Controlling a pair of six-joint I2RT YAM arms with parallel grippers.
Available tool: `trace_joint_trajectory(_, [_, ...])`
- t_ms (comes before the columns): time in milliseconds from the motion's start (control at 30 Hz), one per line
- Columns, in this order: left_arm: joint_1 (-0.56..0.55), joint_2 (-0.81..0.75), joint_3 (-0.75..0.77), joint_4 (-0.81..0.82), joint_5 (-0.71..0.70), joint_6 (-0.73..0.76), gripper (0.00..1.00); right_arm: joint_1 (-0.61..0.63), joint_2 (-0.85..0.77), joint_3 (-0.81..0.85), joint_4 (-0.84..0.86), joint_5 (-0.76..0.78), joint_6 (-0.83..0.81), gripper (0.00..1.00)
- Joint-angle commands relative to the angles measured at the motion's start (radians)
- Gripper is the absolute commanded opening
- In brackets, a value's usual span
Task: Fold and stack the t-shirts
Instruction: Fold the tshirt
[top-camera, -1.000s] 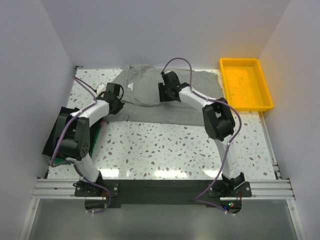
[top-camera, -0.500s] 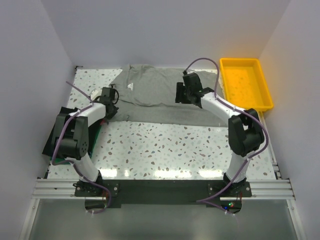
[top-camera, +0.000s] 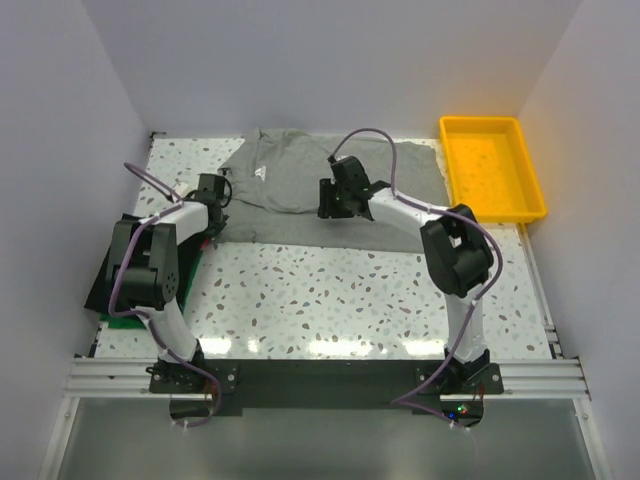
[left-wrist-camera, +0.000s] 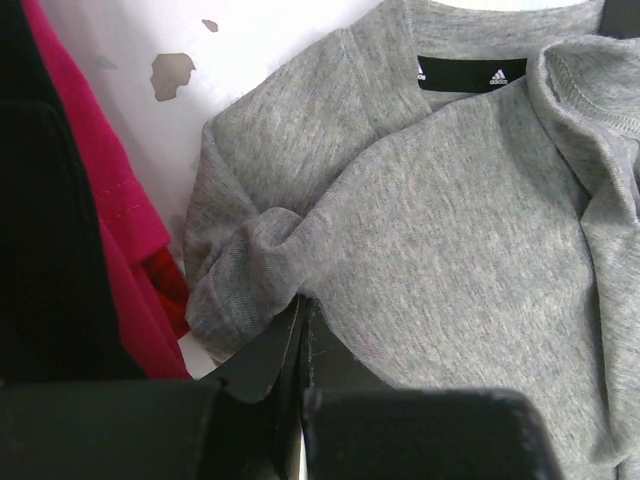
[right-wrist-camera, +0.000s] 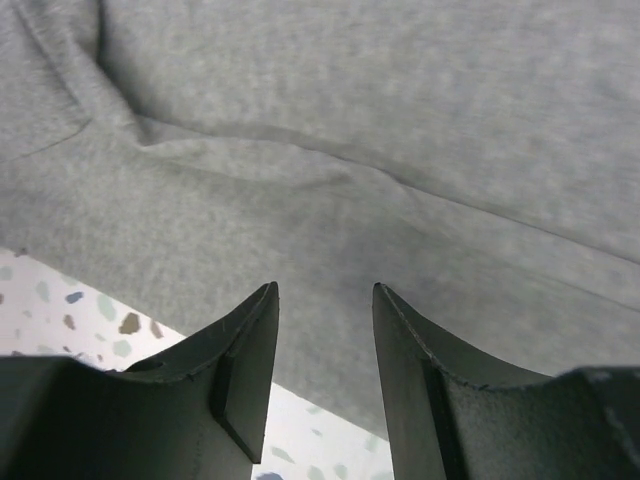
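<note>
**Far side of the table (top-camera: 330, 290):** the grey shirt (top-camera: 290, 190) lies spread but rumpled. The left gripper (left-wrist-camera: 302, 308) has its jaws together on a bunched fold of sleeve. The right gripper (right-wrist-camera: 322, 300) hangs over the shirt's near hem, jaws apart and nothing between them.

Your weak point is that left pinch. It looks like a small gather of cloth right at the fingertips. A quick or long pull could let it slide out, and the sleeve would drop back crumpled. If you pull with the left alone, the whole shirt is likely to drag across the table instead of folding, because nothing holds the right side.

Watch the right jaws too. They sit near the hem's edge, over a crease. Close there and you may catch one layer only, or scrape the table and miss, which would leave a crooked fold.

A red cloth (left-wrist-camera: 120, 200) lies just beside the pinched sleeve, and any sweep to that side could snag it and carry it along. The left arm also reaches out over the black and green stack (top-camera: 100, 280) at the table's left edge, where a low elbow could knock the pile askew. The tray (top-camera: 492, 165) stands right against the shirt's right end.
</note>
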Motion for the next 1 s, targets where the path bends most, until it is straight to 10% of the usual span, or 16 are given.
trace_joint_trajectory(0, [0.012, 0.027, 0.004, -0.083, -0.072, -0.011, 0.01, 0.017, 0.041, 0.064, 0.096, -0.065, 0.04, 0.46])
trace_joint_trajectory(967, [0.023, 0.007, 0.015, -0.078, -0.039, 0.006, 0.01, -0.003, 0.288, 0.303, 0.209, -0.102, 0.07, 0.41])
